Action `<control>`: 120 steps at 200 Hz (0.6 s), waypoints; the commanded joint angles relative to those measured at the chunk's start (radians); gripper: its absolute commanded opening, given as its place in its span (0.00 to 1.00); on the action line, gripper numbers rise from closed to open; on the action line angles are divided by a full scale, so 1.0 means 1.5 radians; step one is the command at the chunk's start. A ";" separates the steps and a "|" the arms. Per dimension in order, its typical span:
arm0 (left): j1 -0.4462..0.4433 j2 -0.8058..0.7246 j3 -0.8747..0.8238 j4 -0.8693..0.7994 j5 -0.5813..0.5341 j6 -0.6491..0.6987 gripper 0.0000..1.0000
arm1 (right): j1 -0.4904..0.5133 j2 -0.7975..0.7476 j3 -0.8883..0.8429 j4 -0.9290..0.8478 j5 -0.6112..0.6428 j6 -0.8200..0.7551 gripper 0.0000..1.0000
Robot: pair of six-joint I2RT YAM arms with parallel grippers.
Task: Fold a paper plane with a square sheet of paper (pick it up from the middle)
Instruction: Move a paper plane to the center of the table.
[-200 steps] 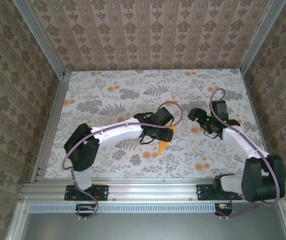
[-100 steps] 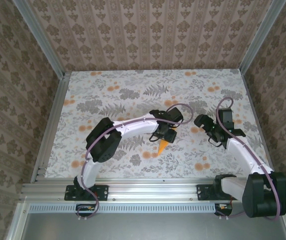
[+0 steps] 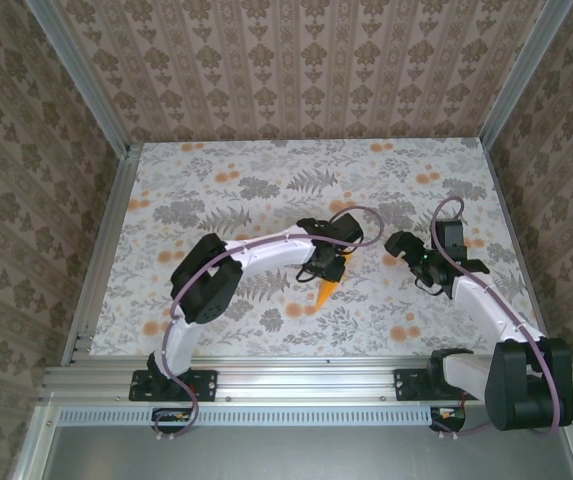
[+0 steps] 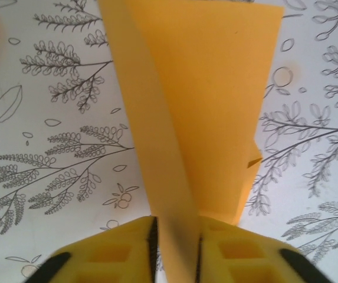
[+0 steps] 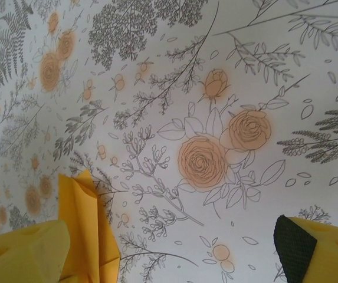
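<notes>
left fingers (image 4: 177,250) narrow, pinching the paper plane (image 4: 210,106) by its centre fold. the fold runs up between the two of them and the wings spread out away from the wrist cam. top view: plane is around the middle of the counter (image 3: 216,200), a bit right of centre, orange tip pointing toward the arm bases, rest hidden under the left arm (image 3: 256,255). can't tell if it touches the counter or hangs above it. right fingers (image 5: 169,259) wide, nothing between them, near the plane on its right, apart from it. right wrist view has a folded edge of it at lower left.
</notes>
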 commanded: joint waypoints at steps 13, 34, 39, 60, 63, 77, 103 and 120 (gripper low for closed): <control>0.029 -0.050 -0.054 0.029 0.019 -0.022 0.10 | 0.013 0.008 -0.005 0.016 -0.036 -0.016 0.92; 0.047 -0.081 -0.099 0.077 0.051 -0.040 0.04 | 0.032 0.018 0.000 0.018 -0.046 -0.028 0.88; 0.054 -0.089 -0.113 0.092 0.059 -0.047 0.04 | 0.040 0.021 0.001 0.019 -0.048 -0.030 0.87; 0.079 -0.124 -0.179 0.168 0.109 -0.089 0.02 | 0.094 0.031 0.013 0.014 -0.035 -0.034 0.85; 0.084 -0.128 -0.192 0.177 0.117 -0.096 0.01 | 0.104 0.034 0.014 0.012 -0.031 -0.034 0.84; 0.105 -0.146 -0.241 0.239 0.152 -0.135 0.00 | 0.159 0.046 0.032 -0.008 0.004 -0.033 0.82; 0.135 -0.173 -0.327 0.349 0.199 -0.200 0.00 | 0.262 0.074 0.068 -0.041 0.062 -0.016 0.73; 0.147 -0.189 -0.374 0.406 0.206 -0.234 0.00 | 0.322 0.097 0.092 -0.063 0.097 0.003 0.65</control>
